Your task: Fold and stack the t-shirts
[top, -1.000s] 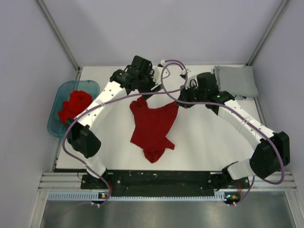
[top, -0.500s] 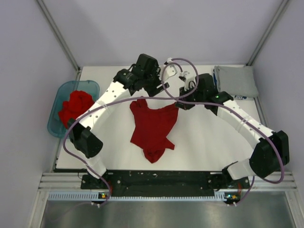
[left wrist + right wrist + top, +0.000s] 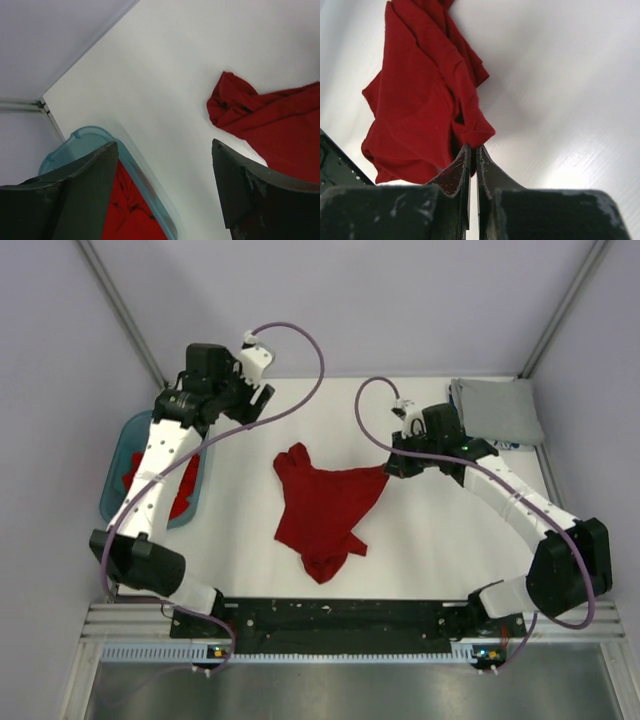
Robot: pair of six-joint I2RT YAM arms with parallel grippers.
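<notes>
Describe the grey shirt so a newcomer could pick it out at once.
Start at the white table and go to its far right corner. There lies the grey shirt, folded into a flat rectangle. It alone is grey and folded; the red shirt mid-table and the one in the teal tub are crumpled.

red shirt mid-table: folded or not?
Not folded. The red shirt lies rumpled and uneven on the table, with one corner pinched in the shut right gripper.

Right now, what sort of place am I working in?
Probably a lab robot cell: a white table boxed in by plain walls and metal posts, with two arms bolted to a rail at its near edge.
</notes>
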